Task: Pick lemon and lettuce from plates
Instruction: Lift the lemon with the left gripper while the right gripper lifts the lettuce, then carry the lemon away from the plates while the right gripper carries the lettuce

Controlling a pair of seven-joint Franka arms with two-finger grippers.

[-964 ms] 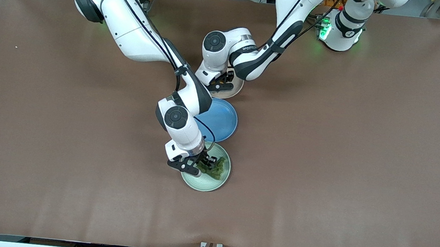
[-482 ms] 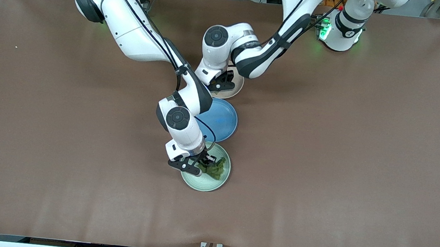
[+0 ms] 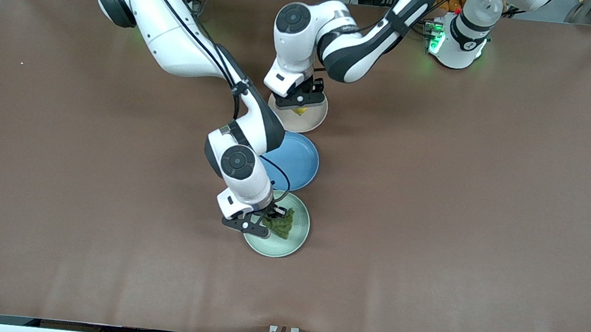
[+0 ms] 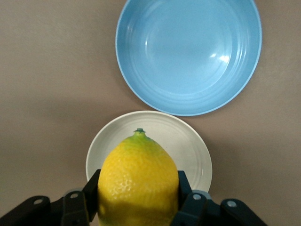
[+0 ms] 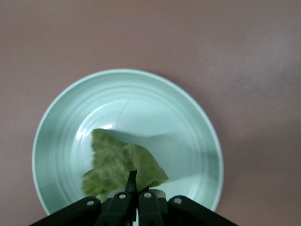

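My left gripper (image 3: 299, 105) is shut on the yellow lemon (image 4: 138, 181) and holds it above the beige-pink plate (image 3: 313, 120); the plate also shows in the left wrist view (image 4: 193, 150). The lemon shows as a yellow spot under the fingers in the front view (image 3: 299, 111). My right gripper (image 3: 268, 223) is shut on the dark green lettuce (image 3: 281, 224) and holds it just above the pale mint green plate (image 3: 277, 246). In the right wrist view the lettuce (image 5: 120, 165) hangs from the closed fingers (image 5: 133, 181) over the mint plate (image 5: 188, 122).
A blue round plate (image 3: 296, 163) lies between the two other plates, touching or overlapping their rims; it also shows in the left wrist view (image 4: 188, 52). Brown table surface (image 3: 460, 203) spreads out toward both ends.
My left gripper has risen from the beige-pink plate with the lemon in it. My right gripper has lifted the lettuce slightly off the mint plate.
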